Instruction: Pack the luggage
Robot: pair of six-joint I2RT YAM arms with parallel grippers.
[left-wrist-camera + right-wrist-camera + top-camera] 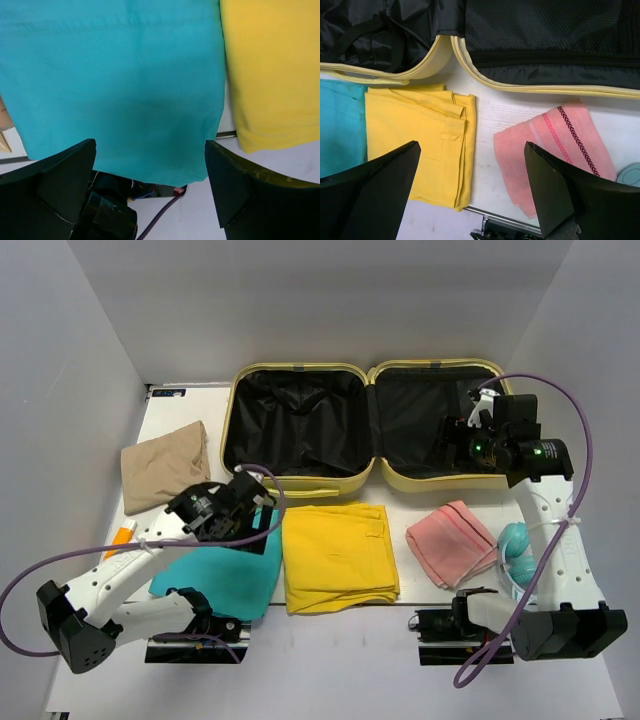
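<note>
While the luggage (300, 425) lies opened flat at the far side of the table (330, 660), hinge in the middle and both shells facing up, you can see only its black lining in each half, with loose black straps lying in the left shell. All the clothes sit on the table outside it. A folded tan cloth (165, 465) lies at the left, close beside the left shell's rim. A teal cloth (115, 75) and a folded yellow cloth (338, 555) lie side by side just in front of the left shell. A pink cloth (450, 540) with darker stripes lies in front of the right shell, with a pale blue round thing (515, 545) just beside it; you cannot tell what that is. Your left gripper (150, 145) hangs over the teal cloth near its edge beside the yellow one, jaws spread wide, gripping nothing; whether the fingertips touch the fabric you cannot tell. Your right gripper (472, 145) hovers above the right shell close to its near rim, jaws likewise spread wide with nothing between them, looking down on the zipper rim and the yellow and pink cloths below.
</note>
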